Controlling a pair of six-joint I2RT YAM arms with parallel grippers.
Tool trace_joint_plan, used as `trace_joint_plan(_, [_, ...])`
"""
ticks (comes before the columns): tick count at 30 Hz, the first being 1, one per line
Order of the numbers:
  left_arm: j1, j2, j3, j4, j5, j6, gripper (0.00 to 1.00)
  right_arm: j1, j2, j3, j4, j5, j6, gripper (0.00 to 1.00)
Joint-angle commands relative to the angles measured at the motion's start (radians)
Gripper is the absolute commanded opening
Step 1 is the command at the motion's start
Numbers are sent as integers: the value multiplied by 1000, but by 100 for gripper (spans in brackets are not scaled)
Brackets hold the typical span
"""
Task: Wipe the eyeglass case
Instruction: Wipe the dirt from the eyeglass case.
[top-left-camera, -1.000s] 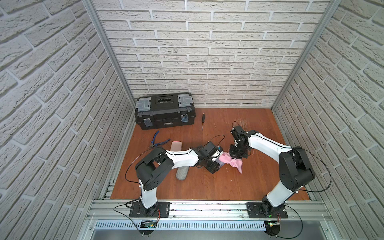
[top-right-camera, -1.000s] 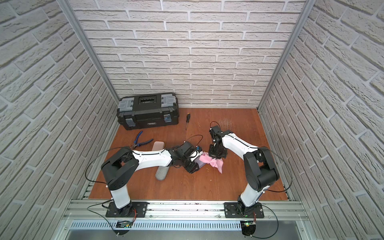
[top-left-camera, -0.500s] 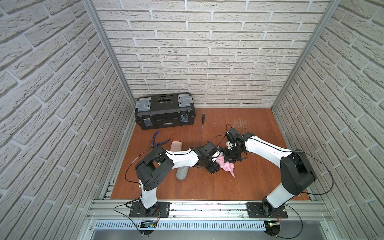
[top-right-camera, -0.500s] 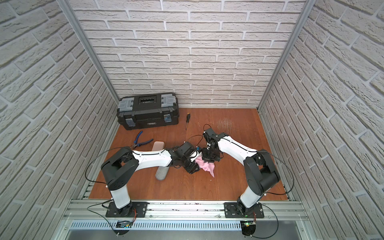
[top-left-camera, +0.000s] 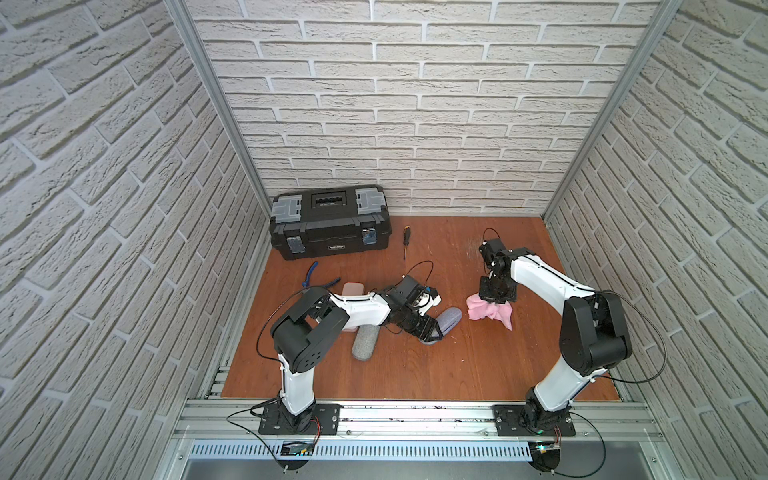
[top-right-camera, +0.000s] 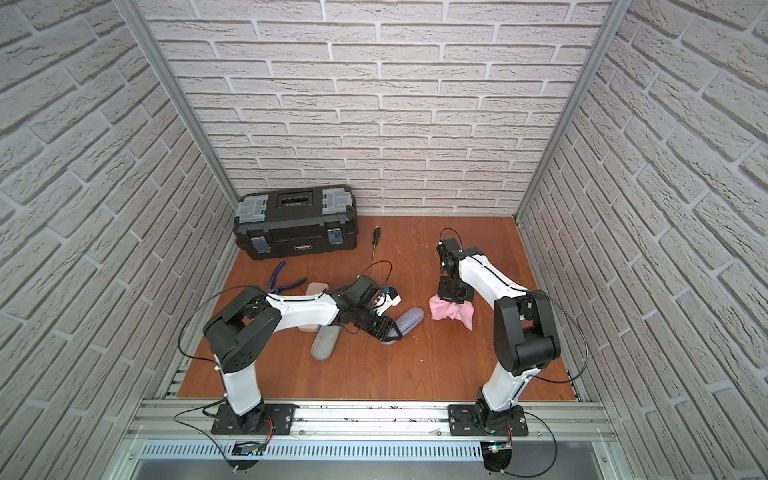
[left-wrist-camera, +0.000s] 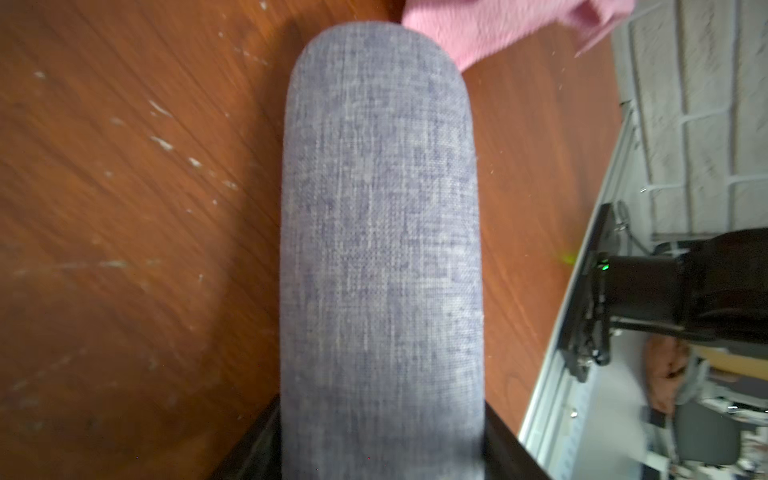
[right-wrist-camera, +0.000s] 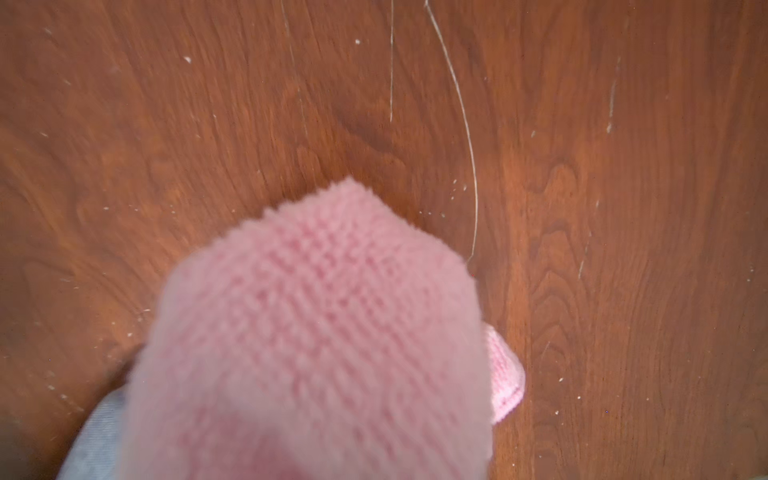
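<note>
Right gripper drew cloth back off case, apart I think, jaws pinched on cloth, left gripper clamping case.

1. We see a pink cloth filling much of the view — fuzzy, knitted, close and out of focus.
2. One small hemmed corner of it pokes out at the side.
3. A sliver of the grey-blue eyeglass case shows partly behind the cloth; contact we cannot judge.
4. Beneath lies the wooden table — scratched, flecked with white specks.
</note>
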Motion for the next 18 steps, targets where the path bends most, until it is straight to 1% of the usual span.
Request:
trace_joint_plan(1, [49,51,-22,97,137,-151,41,58,26,-19,-1,10,21,2])
trace_joint_plan(5, [66,75,2,99,180,-191,39,167,36,-28,13,-59,49,2])
trace_joint_plan(8, [79,98,7,105,210,-211,37,220,20,-57,83,-142,61,2])
trace_joint_plan(9, [83,106,8,106,216,-215,36,225,11,-71,119,-181,68,2])
trace_joint_plan(13, [104,134,35,58,216,-189,33,251,-47,-137,256,-406,112,2])
trace_joint_plan(16, [108,148,61,53,208,-185,32,310,-99,-171,302,-524,148,2])
trace_joint_plan(18, [106,165,79,65,209,-201,31,367,-129,-178,323,-587,171,2])
